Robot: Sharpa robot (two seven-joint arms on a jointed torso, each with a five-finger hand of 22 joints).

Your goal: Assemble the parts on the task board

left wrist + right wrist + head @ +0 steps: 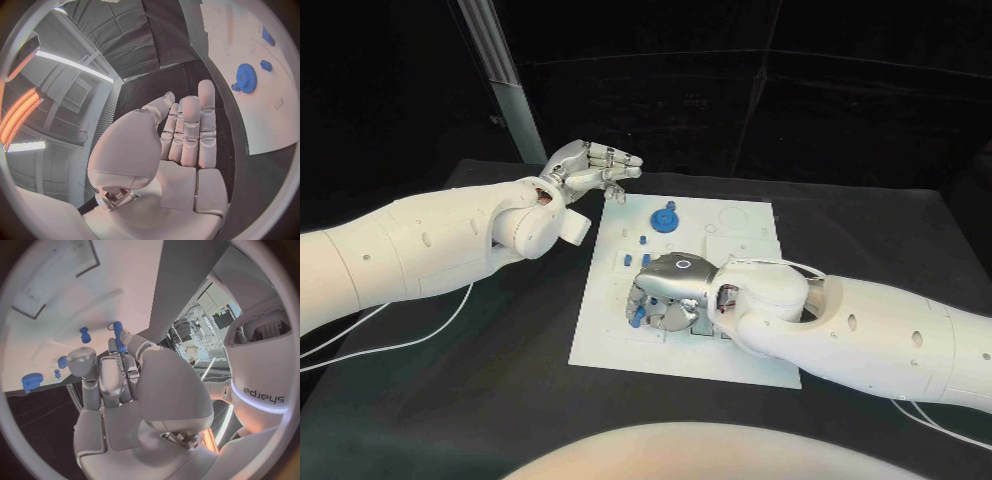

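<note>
Left silver many-fingered hand (593,167) raised off the far left corner of the flat white task board (740,225), fingers curled in, nothing held. On the board's far part: round blue gear part (665,217), small blue peg parts (638,240) just beside it (count unclear). Right silver hand (671,292) low over the board's middle, fingertips pinching a slim blue pin part (117,335).

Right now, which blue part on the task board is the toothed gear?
The blue gear near the board's far edge, close to the left hand; the other blue parts are small pegs.
</note>
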